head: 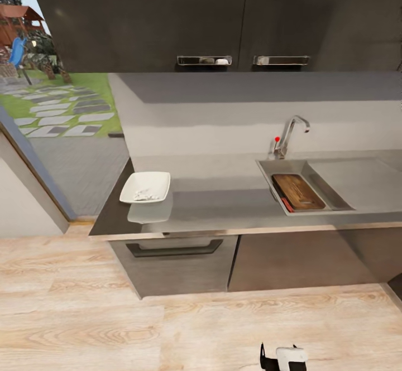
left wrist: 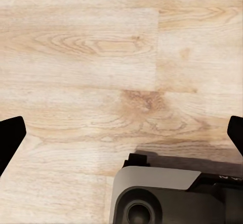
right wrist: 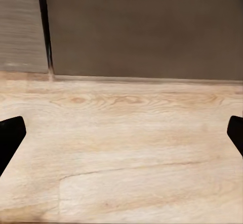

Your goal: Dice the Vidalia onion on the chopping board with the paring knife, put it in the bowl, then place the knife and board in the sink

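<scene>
A: What's the room like?

B: A kitchen with a pale wood floor (head: 111, 315). The dark glossy countertop (head: 223, 203) runs along the wall under dark wall cupboards (head: 223, 14), with grey cabinets (head: 184, 265) below it. A garden shows through the opening at the left.

A: Where are the task's things?

B: The white bowl (head: 145, 187) sits near the countertop's left end, with pale onion bits (head: 144, 195) inside. The sink (head: 290, 167) is well to its right, below the tap (head: 290, 134). The board (head: 298, 191) lies in the basin, and the knife (head: 287, 203), its red handle showing, lies just beside the board's near left edge.

A: And the grippers?

B: The left gripper (left wrist: 121, 133) hangs over bare floor, fingers spread wide, holding nothing. The right gripper (right wrist: 121, 133) is likewise wide apart and empty, above the floor near the cabinet fronts.
</scene>
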You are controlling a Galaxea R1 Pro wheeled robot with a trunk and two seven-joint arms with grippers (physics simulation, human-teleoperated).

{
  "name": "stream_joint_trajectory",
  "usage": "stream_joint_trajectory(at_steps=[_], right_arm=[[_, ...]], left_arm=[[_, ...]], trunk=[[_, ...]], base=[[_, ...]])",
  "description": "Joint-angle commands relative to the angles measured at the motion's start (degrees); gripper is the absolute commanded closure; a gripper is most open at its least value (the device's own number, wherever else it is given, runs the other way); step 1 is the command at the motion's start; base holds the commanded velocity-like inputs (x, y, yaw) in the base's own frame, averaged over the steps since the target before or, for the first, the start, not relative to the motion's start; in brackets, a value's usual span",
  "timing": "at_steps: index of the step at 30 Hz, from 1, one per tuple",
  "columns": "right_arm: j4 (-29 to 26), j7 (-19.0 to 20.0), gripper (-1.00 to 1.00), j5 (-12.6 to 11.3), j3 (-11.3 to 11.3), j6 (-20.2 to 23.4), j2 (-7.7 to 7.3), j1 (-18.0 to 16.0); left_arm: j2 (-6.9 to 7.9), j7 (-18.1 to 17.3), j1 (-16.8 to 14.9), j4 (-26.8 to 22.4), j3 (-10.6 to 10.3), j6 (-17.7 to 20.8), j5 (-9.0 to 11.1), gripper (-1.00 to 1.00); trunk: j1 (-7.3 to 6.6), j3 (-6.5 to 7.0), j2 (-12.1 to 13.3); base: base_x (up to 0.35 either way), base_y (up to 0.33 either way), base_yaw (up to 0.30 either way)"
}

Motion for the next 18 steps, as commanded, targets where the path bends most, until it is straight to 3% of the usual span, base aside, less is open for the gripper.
stream_joint_trajectory(at_steps=[1,18], right_arm=[[0.0,0.0,-1.0,0.6,-0.3,0.0,-0.1,0.0],[0.0,0.7,-1.0,0.6,-0.3,0.0,-0.2,0.2]], left_arm=[[0.01,0.3,0.0,0.0,-0.5,-0.2,0.6,-1.0],[0.1,0.3,0.0,0.0,-0.5,-0.2,1.0,-1.0]], trunk=[[0.02,0.01,-0.1],[0.02,1.58,-0.1]], base=[[0.0,0.0,0.0],[0.0,0.0,0.0]])
